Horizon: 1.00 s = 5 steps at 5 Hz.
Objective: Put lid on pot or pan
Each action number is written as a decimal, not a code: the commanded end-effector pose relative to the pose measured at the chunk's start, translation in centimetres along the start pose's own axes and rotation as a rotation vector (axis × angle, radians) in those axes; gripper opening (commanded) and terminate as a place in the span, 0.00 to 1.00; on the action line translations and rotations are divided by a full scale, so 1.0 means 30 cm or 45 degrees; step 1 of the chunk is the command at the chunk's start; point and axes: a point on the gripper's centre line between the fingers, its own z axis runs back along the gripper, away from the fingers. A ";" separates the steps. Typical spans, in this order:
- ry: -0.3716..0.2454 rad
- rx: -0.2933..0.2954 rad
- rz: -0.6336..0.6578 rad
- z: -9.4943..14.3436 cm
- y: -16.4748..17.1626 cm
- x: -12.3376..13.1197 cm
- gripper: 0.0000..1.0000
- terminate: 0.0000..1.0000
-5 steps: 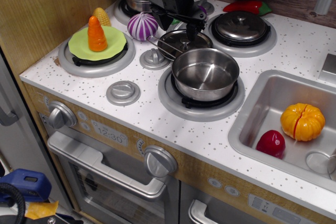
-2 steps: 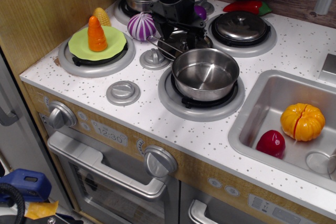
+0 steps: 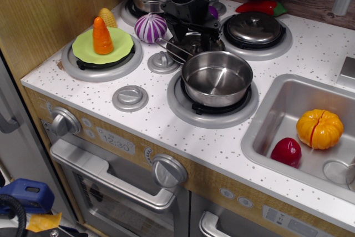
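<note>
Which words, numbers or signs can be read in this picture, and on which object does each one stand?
"12:30", roughly: pale digits on the clock display on the oven's front panel; faint, so the reading is not certain.
Small round buttons on the front panel to the right carry no mark that can be read.
No readable text on the pot, the lid or the sink.

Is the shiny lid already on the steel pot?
No, the steel pot stands open and empty, with the lid behind it under the gripper.

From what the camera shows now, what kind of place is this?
Probably a toy kitchen: a stove with burners and a steel pot, a sink holding plastic food, and an oven door below.
</note>
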 end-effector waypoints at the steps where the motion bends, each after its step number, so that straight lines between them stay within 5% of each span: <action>1: -0.077 -0.012 0.019 0.017 0.057 0.045 1.00 0.00; 2: -0.092 -0.003 0.028 0.007 0.058 0.048 1.00 0.00; 3: -0.093 -0.005 0.033 0.002 0.059 0.050 0.00 0.00; 5: -0.121 0.035 0.005 0.039 0.050 0.092 0.00 0.00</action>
